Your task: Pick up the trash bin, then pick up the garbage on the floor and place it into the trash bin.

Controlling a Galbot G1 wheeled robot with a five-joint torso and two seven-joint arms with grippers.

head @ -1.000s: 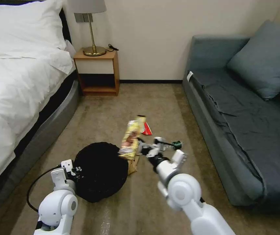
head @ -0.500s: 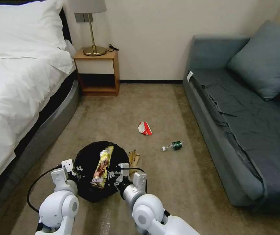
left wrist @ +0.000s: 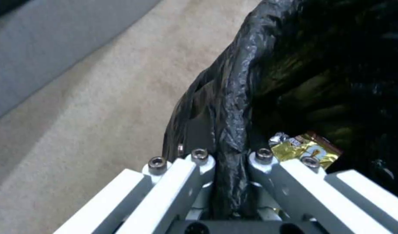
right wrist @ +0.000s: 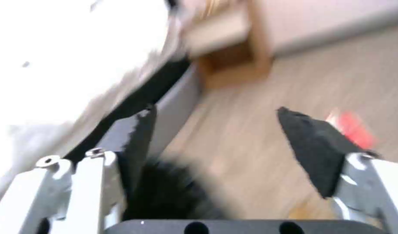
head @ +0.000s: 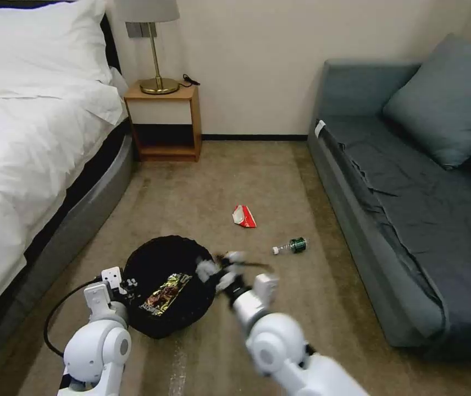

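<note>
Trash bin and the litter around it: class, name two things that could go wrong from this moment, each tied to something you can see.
1. The left hand grips the trash bin only by its bag-lined rim; the bag could slip and the bin tilt.
2. The open right hand is close beside the bin's rim and might knock it, with the snack wrapper inside. The red-and-white wrapper and bottle lie on the floor.

Head camera looks down across the floor (head: 279,181); both wrist cameras sit close, sharing the trash bin (head: 166,286).
</note>
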